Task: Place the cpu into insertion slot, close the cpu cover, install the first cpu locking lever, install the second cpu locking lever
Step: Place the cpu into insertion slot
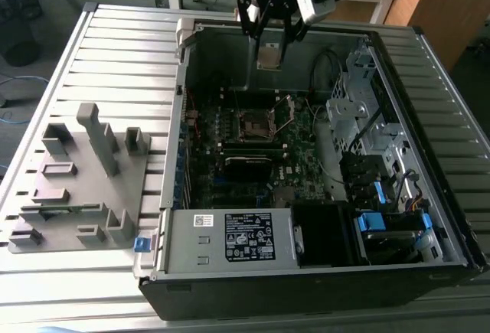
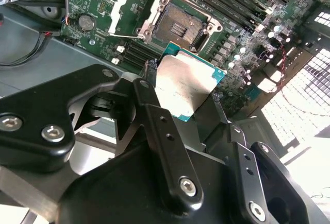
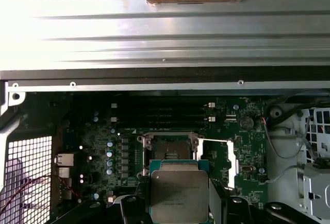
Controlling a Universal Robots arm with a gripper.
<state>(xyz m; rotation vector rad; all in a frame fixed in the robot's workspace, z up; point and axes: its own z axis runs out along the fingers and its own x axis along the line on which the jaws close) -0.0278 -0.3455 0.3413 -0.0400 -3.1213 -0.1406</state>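
My gripper [image 1: 268,45] hangs over the back of the open computer case, shut on the cpu [image 1: 268,57], a flat silver-topped square chip. In both wrist views the cpu [image 2: 185,87] [image 3: 179,190] sits clamped by its edges between the black fingers [image 2: 154,113] [image 3: 133,204]. It is in the air, short of the insertion slot [image 2: 180,24] [image 3: 169,151], which lies bare with its dark centre showing. In the exterior view the insertion slot [image 1: 256,125] is on the green board below the gripper. The cpu cover [image 2: 131,7] [image 1: 285,112] is swung open beside the slot.
The case walls [image 1: 184,103] ring the motherboard. Long black memory slots [image 2: 227,2] run beside the socket. A silver drive cage [image 1: 367,119] and cables stand at the exterior view's right, the power supply [image 1: 230,237] in front. A grey fixture plate [image 1: 76,180] lies outside the case.
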